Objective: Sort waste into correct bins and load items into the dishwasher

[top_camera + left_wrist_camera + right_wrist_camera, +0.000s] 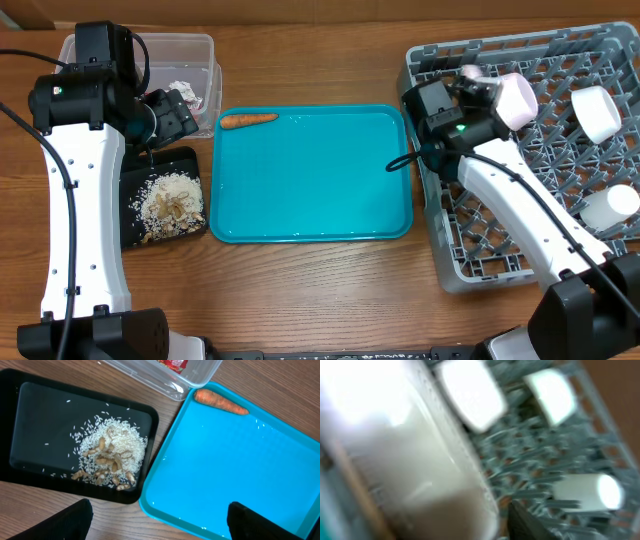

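My right gripper (488, 97) is opening to let go of the round pale pink plate (517, 100), which is on edge over the grey dish rack (470, 262). In the blurred right wrist view the plate (410, 460) fills the left side. A white bowl (598, 112) and a white cup (610, 206) lie in the rack. My left gripper (160, 530) is open and empty above the black tray (30, 420), which holds rice and beige scraps (107, 457). The carrot (248, 120) lies at the teal tray's far left corner. The clear tub (200, 50) holds tissue and wrappers. The chopsticks are out of view.
The teal serving tray (310, 180) lies in the middle between the black tray and the rack. The left arm's white link runs down the left side of the table. Bare wood shows along the front edge.
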Action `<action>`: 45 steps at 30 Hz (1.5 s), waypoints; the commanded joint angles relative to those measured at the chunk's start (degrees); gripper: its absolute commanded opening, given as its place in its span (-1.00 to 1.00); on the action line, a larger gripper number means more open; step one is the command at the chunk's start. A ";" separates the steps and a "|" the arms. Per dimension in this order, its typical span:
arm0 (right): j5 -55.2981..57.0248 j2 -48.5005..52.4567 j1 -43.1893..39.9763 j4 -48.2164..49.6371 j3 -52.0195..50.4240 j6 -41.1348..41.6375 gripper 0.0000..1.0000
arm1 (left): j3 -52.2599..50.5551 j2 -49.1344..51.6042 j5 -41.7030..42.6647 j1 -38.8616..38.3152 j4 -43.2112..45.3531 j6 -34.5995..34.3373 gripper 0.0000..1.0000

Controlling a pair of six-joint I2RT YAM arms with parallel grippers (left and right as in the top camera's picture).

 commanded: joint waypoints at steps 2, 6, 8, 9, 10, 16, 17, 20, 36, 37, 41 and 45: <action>-12.55 0.26 0.85 -0.22 -0.22 0.79 -0.07 | 0.96 -0.33 0.70 -0.15 0.00 -0.35 0.76; -13.31 0.13 0.85 -0.90 -0.13 0.81 0.08 | 0.96 -0.33 0.70 -0.15 -0.02 -0.35 0.76; -13.25 -0.31 0.83 -1.03 -0.07 0.81 0.11 | 0.96 -0.33 0.70 -0.15 0.00 -0.33 0.76; -13.09 -0.81 0.83 -1.01 -0.04 0.83 0.11 | 0.96 -0.33 0.70 -0.15 0.00 -0.33 0.76; -12.76 -1.51 0.74 -0.87 -0.04 0.83 0.13 | 0.96 -0.33 0.70 -0.15 -0.02 -0.33 0.76; -9.94 -4.39 -1.99 -0.13 -0.04 0.85 0.11 | 0.96 -0.33 0.70 -0.15 -0.28 -0.35 0.76; -9.46 -4.61 -2.60 0.02 -0.04 0.83 0.12 | 0.96 -0.33 0.70 -0.15 -0.37 -0.33 0.76; -8.02 -4.72 -4.96 1.07 -0.04 0.83 0.11 | 0.96 -0.33 0.70 -0.15 -0.57 -0.33 0.76; -1.84 -4.74 -7.91 3.74 4.52 0.39 0.28 | 0.96 -0.33 0.70 -0.15 -1.33 -0.35 0.76; -1.95 -4.74 -7.91 3.78 5.01 0.42 0.31 | 0.96 -0.33 0.70 -0.15 -1.31 -0.35 0.76; -2.29 -4.85 -7.91 3.67 5.60 0.39 0.36 | 0.96 -0.33 0.70 -0.15 -1.36 -0.35 0.76; -3.72 -7.28 -7.91 3.34 6.95 0.39 0.40 | 0.96 -0.33 0.68 -0.15 -1.53 -0.33 0.76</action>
